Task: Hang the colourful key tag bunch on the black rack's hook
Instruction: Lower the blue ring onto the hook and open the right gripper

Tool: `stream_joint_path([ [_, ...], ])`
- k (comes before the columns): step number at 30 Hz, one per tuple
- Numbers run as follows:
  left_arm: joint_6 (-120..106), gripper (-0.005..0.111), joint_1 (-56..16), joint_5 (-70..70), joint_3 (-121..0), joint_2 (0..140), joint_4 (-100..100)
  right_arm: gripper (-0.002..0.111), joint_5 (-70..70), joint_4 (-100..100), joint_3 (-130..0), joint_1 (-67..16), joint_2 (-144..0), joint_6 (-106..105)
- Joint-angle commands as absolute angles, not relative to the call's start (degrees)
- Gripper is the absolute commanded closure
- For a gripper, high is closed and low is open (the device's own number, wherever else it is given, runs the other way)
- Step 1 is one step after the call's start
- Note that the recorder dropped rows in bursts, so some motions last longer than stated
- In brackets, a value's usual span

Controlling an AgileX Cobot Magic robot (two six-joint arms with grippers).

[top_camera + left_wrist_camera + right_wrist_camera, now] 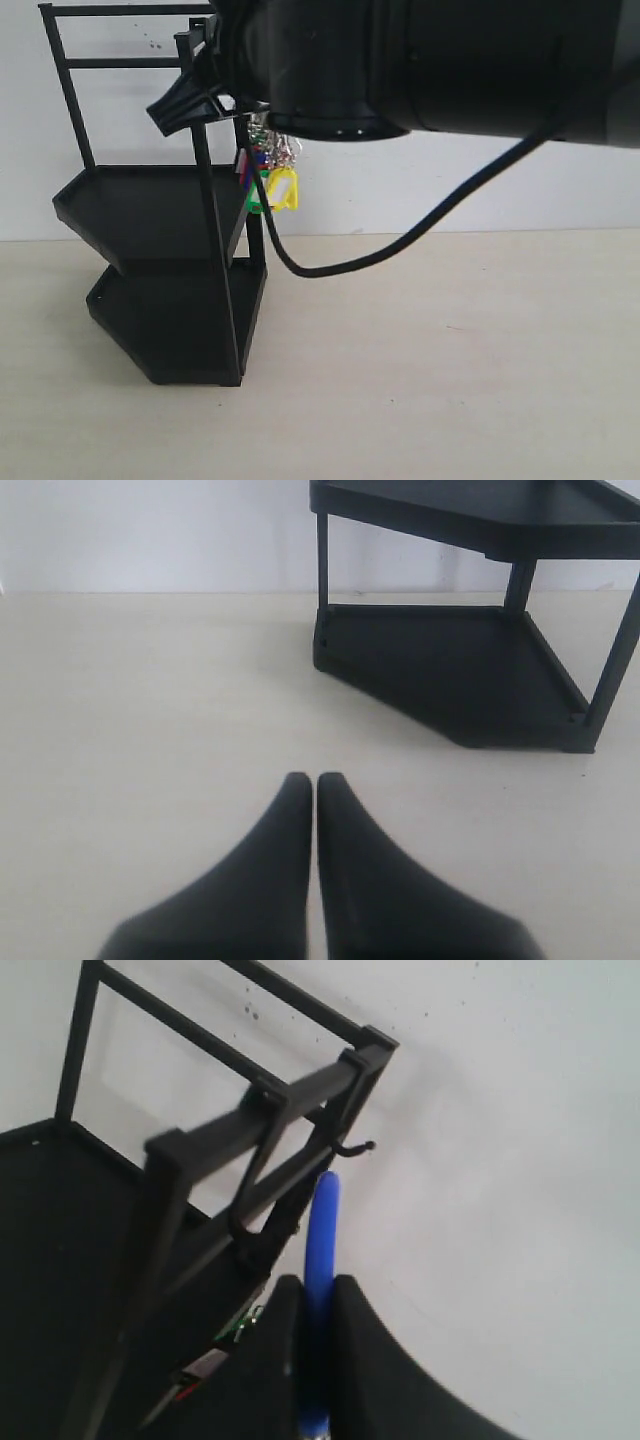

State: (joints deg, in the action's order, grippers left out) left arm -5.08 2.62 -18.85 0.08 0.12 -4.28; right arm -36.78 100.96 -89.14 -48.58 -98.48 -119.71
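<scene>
The colourful key tag bunch hangs in the air beside the top right post of the black rack, its yellow and green tags lowest. My right gripper is shut on the bunch's blue loop. The loop sticks up past my right gripper and ends just below the hook, apart from it. The hook juts from the rack's top rail. My left gripper is shut on nothing, low over the table, facing the rack's lower shelf.
My right arm fills the top of the exterior view, and its black cable sags in front of the white wall. The beige table stretches to the right of the rack.
</scene>
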Motion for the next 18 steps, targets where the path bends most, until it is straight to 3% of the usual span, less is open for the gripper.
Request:
stream_joint_path([
  [1, -4.48, 0.102, 2.83, -18.08, 0.00, 0.00, -4.70, 0.108, -37.54, 99.95, -91.40, -49.09, -99.13, -120.43],
  [18, -4.48, 0.102, 2.83, -18.08, 0.00, 0.00, -4.70, 0.108, -40.71, 99.95, -91.52, -51.38, -101.88, -120.52],
])
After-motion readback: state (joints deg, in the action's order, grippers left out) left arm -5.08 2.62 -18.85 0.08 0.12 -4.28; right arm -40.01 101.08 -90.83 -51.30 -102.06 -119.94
